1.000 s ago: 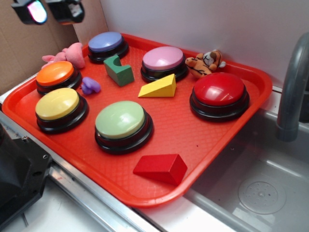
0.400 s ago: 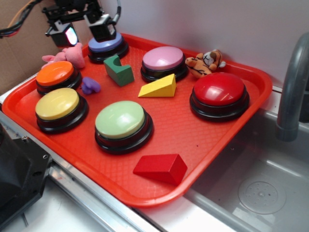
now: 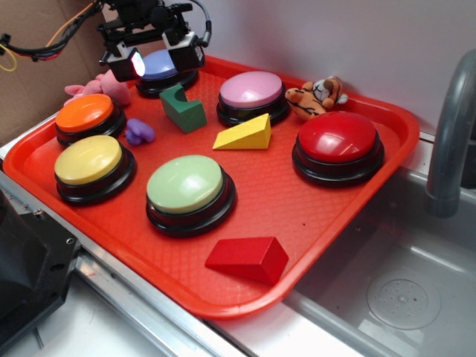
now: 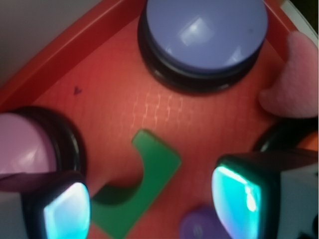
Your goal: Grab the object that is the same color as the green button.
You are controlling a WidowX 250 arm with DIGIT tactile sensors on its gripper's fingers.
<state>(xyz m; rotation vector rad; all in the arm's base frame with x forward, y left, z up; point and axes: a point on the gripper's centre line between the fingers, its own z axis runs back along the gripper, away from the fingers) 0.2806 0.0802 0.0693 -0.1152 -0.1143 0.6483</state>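
Now further right than a moment ago, my gripper hangs spread above the green block, needing centred fingers before descending.

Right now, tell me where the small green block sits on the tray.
In the exterior view the green block sits toward the tray's back left, between the blue button and pink button, behind the yellow wedge; the open gripper hovers just above.

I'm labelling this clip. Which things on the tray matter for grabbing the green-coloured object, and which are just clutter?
Job: green block, green button, gripper.

Clutter: yellow wedge, red wedge, yellow button, orange button, blue button, pink button, red button, tiger toy, pink plush, purple toy.
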